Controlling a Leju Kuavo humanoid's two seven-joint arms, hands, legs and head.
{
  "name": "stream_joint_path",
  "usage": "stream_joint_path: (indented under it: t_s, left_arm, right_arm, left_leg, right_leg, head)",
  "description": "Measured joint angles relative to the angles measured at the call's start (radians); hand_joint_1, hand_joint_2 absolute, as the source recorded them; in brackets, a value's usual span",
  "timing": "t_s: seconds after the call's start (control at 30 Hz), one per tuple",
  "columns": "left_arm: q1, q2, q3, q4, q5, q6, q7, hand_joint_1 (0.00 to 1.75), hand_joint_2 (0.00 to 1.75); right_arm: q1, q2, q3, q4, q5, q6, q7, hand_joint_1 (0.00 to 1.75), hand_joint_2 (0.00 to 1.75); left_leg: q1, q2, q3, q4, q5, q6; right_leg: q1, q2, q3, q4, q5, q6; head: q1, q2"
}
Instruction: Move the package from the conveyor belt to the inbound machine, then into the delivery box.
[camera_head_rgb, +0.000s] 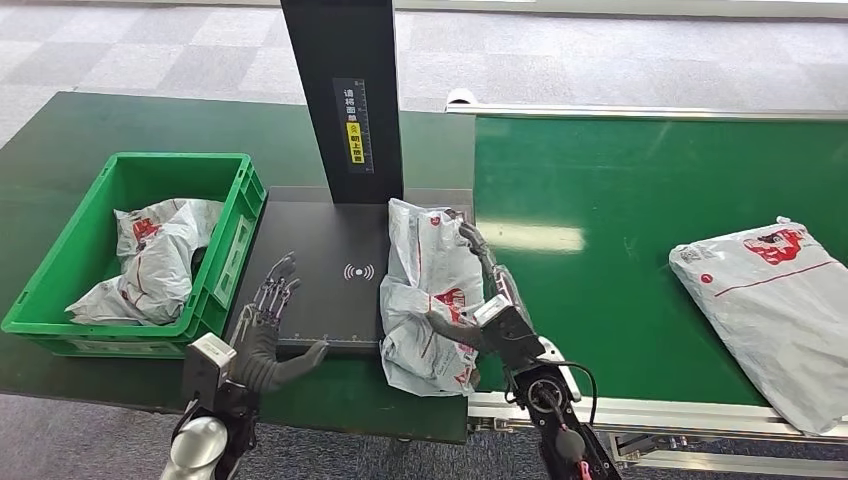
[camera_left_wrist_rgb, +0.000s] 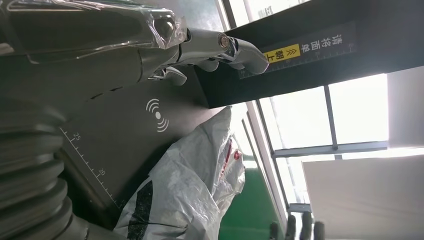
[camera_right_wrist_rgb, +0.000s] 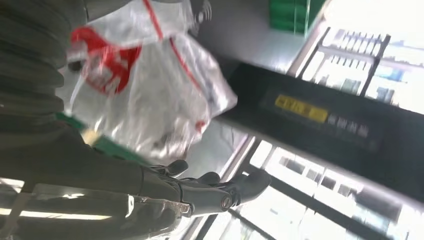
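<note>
Package (camera_head_rgb: 425, 290): a crumpled grey-white mailer with red print, lying on the right edge of the inbound machine (camera_head_rgb: 330, 270) and overhanging its near edge; long axis runs from the machine's upright column (camera_head_rgb: 345, 90) toward the robot.
Right hand (camera_head_rgb: 480, 290): laid along the package's right side, fingers stretched up its length and thumb pressing its lower front; fingers are not wrapped round it, and whether it truly holds it cannot be told.
Left hand (camera_head_rgb: 270, 325): spread, holding nothing, over the near left corner of the machine plate, well apart from the package.
Writing: a white wireless symbol (camera_head_rgb: 358, 271) at mid-plate, just left of the package; a yellow-and-white Chinese label (camera_head_rgb: 355, 125) on the column, too small to read; ruler marks 25 and 20 (camera_left_wrist_rgb: 90, 155) on the plate edge.
Delivery box (camera_head_rgb: 60, 260): a green crate on the table (camera_head_rgb: 60, 130), left of the machine, holding bagged parcels (camera_head_rgb: 155, 255).
Conveyor belt (camera_head_rgb: 620, 200): green, right of the machine, carrying a second mailer (camera_head_rgb: 770, 310) at far right.
</note>
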Motion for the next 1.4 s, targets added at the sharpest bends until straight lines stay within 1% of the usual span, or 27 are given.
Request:
stream_joint_path:
  t_s: [0.1, 0.2, 0.3, 0.6, 0.73, 0.87, 0.97, 1.03, 1.1, 1.2, 1.3, 1.4]
  left_arm:
    - [0.004, -0.007, -0.015, 0.000, -0.011, -0.017, 0.002, 0.00, 1.75]
    - [0.004, -0.011, -0.029, 0.000, -0.013, -0.027, 0.003, 0.00, 1.75]
    - [0.000, -0.013, -0.037, 0.001, -0.006, -0.038, 0.004, 0.00, 1.75]
    - [-0.011, -0.020, -0.055, 0.003, -0.009, -0.042, 0.004, 0.00, 1.75]
    - [-0.044, -0.024, -0.072, 0.016, -0.033, -0.026, 0.004, 0.00, 1.75]
    - [-0.135, -0.038, -0.105, 0.079, -0.051, -0.024, 0.021, 0.00, 1.75]
    - [-0.229, -0.056, -0.140, 0.160, -0.072, -0.009, 0.042, 0.00, 1.75]
    - [-0.309, -0.072, -0.173, 0.233, -0.115, 0.016, 0.080, 0.00, 1.75]
    - [-0.384, -0.088, -0.210, 0.312, -0.185, 0.032, 0.143, 0.00, 1.75]
    - [-0.472, -0.113, -0.268, 0.449, -0.286, 0.022, 0.225, 0.00, 1.75]
    - [-0.526, -0.134, -0.316, 0.561, -0.346, 0.025, 0.249, 0.00, 1.75]
    - [-0.557, -0.147, -0.345, 0.631, -0.366, 0.030, 0.256, 0.00, 1.75]
  right_arm:
    - [0.015, -0.018, -0.075, -0.047, -0.033, -0.043, 0.025, 0.00, 1.75]
    - [0.035, -0.037, -0.156, -0.096, -0.045, -0.031, 0.039, 0.00, 1.75]
    - [0.051, -0.047, -0.205, -0.128, -0.028, -0.021, 0.045, 0.00, 1.75]
    - [0.069, -0.054, -0.245, -0.161, -0.003, -0.027, 0.051, 0.00, 1.75]
    - [0.076, -0.053, -0.257, -0.176, 0.002, -0.027, 0.053, 0.00, 1.75]
    - [0.073, -0.045, -0.262, -0.185, 0.008, -0.017, 0.057, 0.00, 1.75]
    - [0.058, -0.033, -0.261, -0.184, 0.012, -0.004, 0.059, 0.00, 1.75]
    - [0.042, -0.025, -0.258, -0.184, 0.016, -0.001, 0.061, 0.00, 1.75]
    - [0.033, -0.019, -0.255, -0.184, 0.017, 0.000, 0.068, 0.00, 1.75]
    - [0.031, -0.013, -0.256, -0.185, 0.016, 0.007, 0.079, 0.00, 1.75]
    - [0.033, -0.010, -0.256, -0.189, 0.014, 0.010, 0.083, 0.00, 1.75]
    - [0.034, -0.010, -0.256, -0.195, 0.013, 0.010, 0.084, 0.00, 1.75]
  left_leg:
    - [0.000, 0.000, 0.000, 0.000, 0.000, 0.000]
    - [-0.001, 0.000, 0.000, 0.000, 0.000, 0.000]
    - [-0.001, 0.000, 0.000, 0.000, 0.000, 0.000]
    - [0.000, 0.000, 0.000, 0.000, 0.000, 0.000]
    - [0.000, 0.000, 0.000, 0.000, 0.000, 0.000]
    - [0.000, 0.000, 0.000, 0.000, 0.000, 0.000]
    - [0.000, -0.001, 0.000, 0.001, 0.001, 0.001]
    - [0.000, -0.001, 0.000, 0.001, 0.001, 0.001]
    - [0.000, -0.001, 0.001, 0.001, 0.001, 0.001]
    - [0.000, -0.001, 0.001, 0.001, 0.001, 0.001]
    - [0.000, 0.000, 0.001, 0.001, 0.001, 0.001]
    - [0.000, 0.000, 0.000, 0.001, 0.001, 0.001]
  right_leg:
    - [0.000, 0.000, 0.000, 0.000, 0.000, 0.000]
    - [-0.001, 0.000, 0.000, 0.000, 0.000, 0.000]
    - [0.000, 0.000, 0.000, 0.000, 0.000, 0.000]
    - [0.000, 0.000, 0.000, 0.000, 0.000, 0.000]
    - [0.000, 0.000, 0.000, 0.000, 0.000, 0.000]
    - [0.000, 0.000, 0.001, 0.000, 0.000, 0.000]
    - [-0.001, -0.001, 0.001, 0.000, 0.001, 0.000]
    - [-0.001, -0.001, 0.001, 0.000, 0.001, 0.000]
    - [-0.001, -0.001, 0.002, 0.000, 0.001, 0.000]
    - [-0.001, -0.001, 0.002, 0.000, 0.001, 0.001]
    - [-0.001, -0.001, 0.001, 0.000, 0.001, 0.001]
    - [-0.001, -0.001, 0.000, 0.000, 0.001, 0.001]
  head:
    - [0.000, 0.000]
    - [0.000, 0.000]
    - [0.000, 0.000]
    - [0.000, 0.000]
    - [0.000, 0.000]
    - [0.000, 0.000]
    - [0.000, 0.000]
    - [0.000, 0.000]
    - [0.000, 0.000]
    - [0.000, 0.000]
    - [0.000, 0.000]
    - [0.000, 0.000]
